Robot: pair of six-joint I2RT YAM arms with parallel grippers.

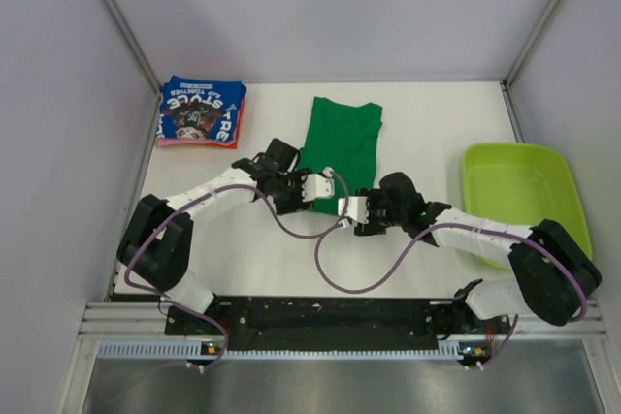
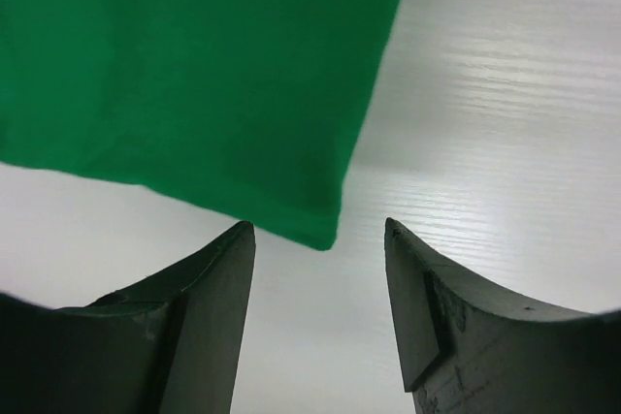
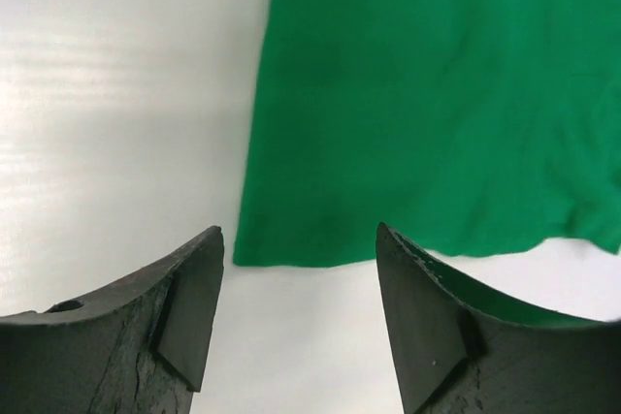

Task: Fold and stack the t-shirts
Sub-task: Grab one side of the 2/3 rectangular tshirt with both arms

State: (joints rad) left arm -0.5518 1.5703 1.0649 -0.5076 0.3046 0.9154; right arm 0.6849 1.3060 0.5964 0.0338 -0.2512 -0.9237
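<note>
Both arms are hanging over the near end of the green t-shirt (image 1: 342,138). The shirt is lying flat on the white table (image 1: 437,123) as a long strip, its long axis running straight away from the arm bases.

I am holding the left gripper (image 1: 323,187) at the strip's near left corner, fingers spread and nothing between them. In the left wrist view that corner is showing just ahead of the gap between the fingertips.

The right gripper (image 1: 361,212) is hovering at the near right corner, fingers likewise apart and empty. In the right wrist view the hem's corner is lying just beyond the tip of the finger on the left of the frame.

Each arm is sitting nearest its own corner, with the cloth stretching away from both toward the far edge. I am judging the coming move to be a pinch on the two near corners, carrying the near hem over toward the far end.

The blue t-shirt (image 1: 199,109) is resting folded at the far left on top of the orange-pink t-shirt (image 1: 194,143), well apart from both grippers. The lime tub (image 1: 514,146) is sitting at the right.
</note>
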